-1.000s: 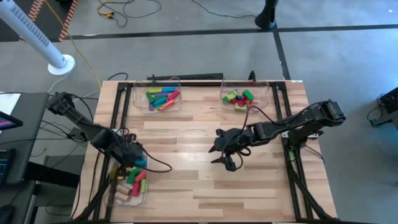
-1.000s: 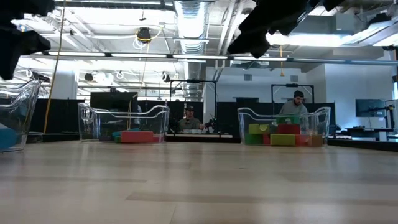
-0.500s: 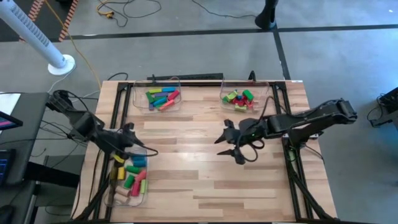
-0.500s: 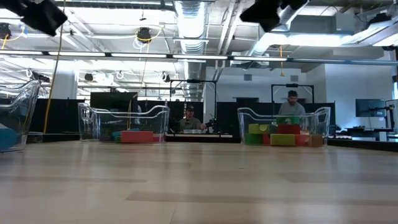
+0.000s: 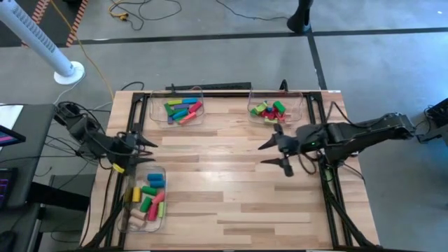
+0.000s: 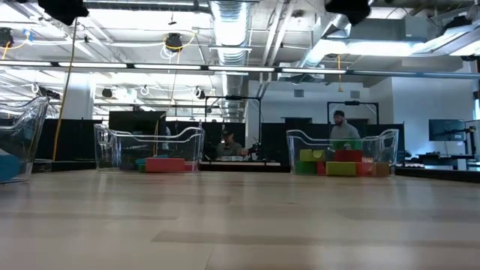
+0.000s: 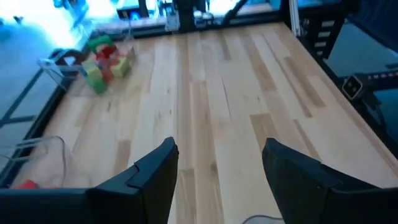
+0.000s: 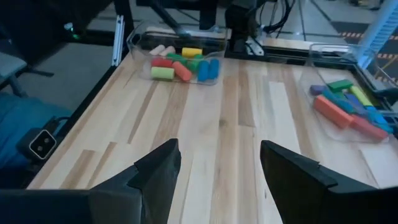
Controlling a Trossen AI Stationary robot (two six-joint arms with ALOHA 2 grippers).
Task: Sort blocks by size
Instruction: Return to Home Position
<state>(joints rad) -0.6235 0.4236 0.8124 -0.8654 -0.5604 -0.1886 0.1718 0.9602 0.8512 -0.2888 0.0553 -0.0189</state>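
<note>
Showing sorting seemingly finished: all visible blocks (image 5: 182, 110) lie within three clear bins (image 5: 152, 112), none loose on the table (image 5: 231, 192); left gripper (image 5: 143, 149) and right gripper (image 5: 269, 153) gape, empty.

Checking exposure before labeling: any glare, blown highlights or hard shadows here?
High view: even light, no hard shadows under the left gripper or right gripper. Low view: ceiling lights blown out, backlighting the clear bins. Left wrist view: washed-out patch at the far edge. Right wrist view: blocks evenly lit.
</note>
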